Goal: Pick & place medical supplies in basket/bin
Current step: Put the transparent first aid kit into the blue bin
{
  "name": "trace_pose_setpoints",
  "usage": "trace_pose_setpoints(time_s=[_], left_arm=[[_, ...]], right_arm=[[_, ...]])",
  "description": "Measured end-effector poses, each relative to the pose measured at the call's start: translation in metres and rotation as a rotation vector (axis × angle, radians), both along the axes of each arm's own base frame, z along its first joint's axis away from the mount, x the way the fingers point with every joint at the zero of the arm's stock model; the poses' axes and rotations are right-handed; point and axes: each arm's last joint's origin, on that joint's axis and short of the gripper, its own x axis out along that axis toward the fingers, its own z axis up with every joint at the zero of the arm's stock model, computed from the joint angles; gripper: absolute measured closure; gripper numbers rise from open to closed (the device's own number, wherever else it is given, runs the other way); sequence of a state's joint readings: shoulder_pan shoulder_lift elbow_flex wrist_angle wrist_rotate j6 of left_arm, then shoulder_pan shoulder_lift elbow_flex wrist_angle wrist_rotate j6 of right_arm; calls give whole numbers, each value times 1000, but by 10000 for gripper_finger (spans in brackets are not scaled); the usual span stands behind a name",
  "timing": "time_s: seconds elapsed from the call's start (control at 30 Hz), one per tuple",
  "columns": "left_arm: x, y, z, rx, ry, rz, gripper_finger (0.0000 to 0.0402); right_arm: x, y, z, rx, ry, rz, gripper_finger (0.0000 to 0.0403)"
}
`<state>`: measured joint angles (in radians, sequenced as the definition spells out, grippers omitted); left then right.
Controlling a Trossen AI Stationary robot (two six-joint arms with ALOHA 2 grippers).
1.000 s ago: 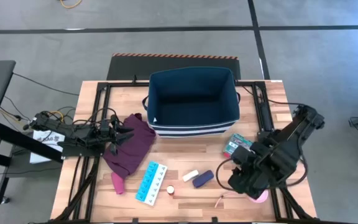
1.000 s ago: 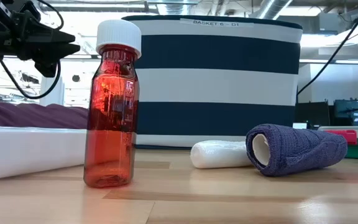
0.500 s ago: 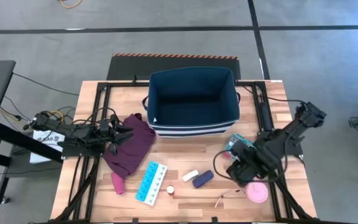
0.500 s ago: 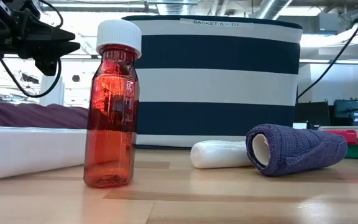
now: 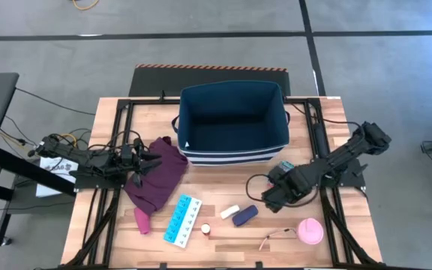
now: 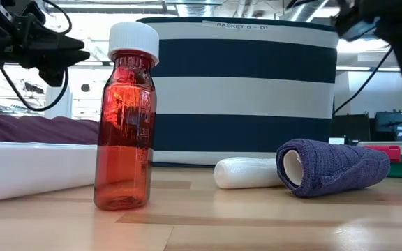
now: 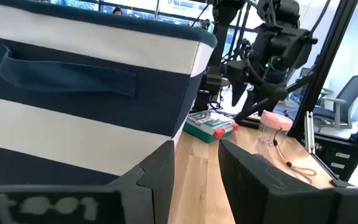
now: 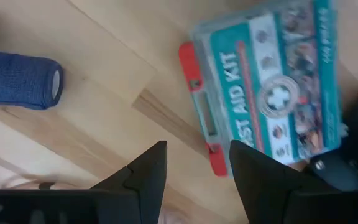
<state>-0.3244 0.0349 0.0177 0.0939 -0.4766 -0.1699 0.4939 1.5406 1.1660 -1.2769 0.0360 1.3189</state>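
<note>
The high view has the dark-blue striped bin (image 5: pixel 235 124) at the table's far middle. Near it lie the light-blue pill organizer (image 5: pixel 182 219), a white piece (image 5: pixel 230 211), the dark-blue roll (image 5: pixel 244 215), a small red bottle (image 5: pixel 205 230) and the pink disc (image 5: pixel 310 231) with its tan cord (image 5: pixel 272 240). The teal-white-red first-aid box (image 8: pixel 272 87) lies flat on the table, partly under my right arm. My right gripper (image 8: pixel 197 168) hovers open beside the box's near-left edge. My left gripper (image 7: pixel 194 168) waits open above the maroon cloth (image 5: pixel 156 180).
The bin's striped wall (image 6: pixel 243 90) stands just behind the supplies. The maroon cloth covers the left-middle of the table. The red bottle (image 6: pixel 125 118) stands upright near the near edge. Bare wood lies between the blue roll and the pink disc.
My right gripper has swung from above the pink disc at the near right corner toward the table's left and far side, ending by the first-aid box. The pink disc, earlier mostly covered by the arm, now shows whole. The left arm has kept still.
</note>
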Motion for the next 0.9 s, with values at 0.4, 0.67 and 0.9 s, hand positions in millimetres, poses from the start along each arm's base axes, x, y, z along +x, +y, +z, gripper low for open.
trace_pose_setpoints(time_s=[0.4, 0.67, 0.9], left_arm=[[0, 0, 0, -6, 3, -2, 287], [0, 0, -1, -3, 13, -1, 287], [0, 0, -2, -3, 14, 0, 287]], right_arm=[[23, 2, -44, 72, 171, 159, 233], [24, 7, -58, 91, 235, 226, 233], [15, 0, -61, 75, 240, 201, 233]])
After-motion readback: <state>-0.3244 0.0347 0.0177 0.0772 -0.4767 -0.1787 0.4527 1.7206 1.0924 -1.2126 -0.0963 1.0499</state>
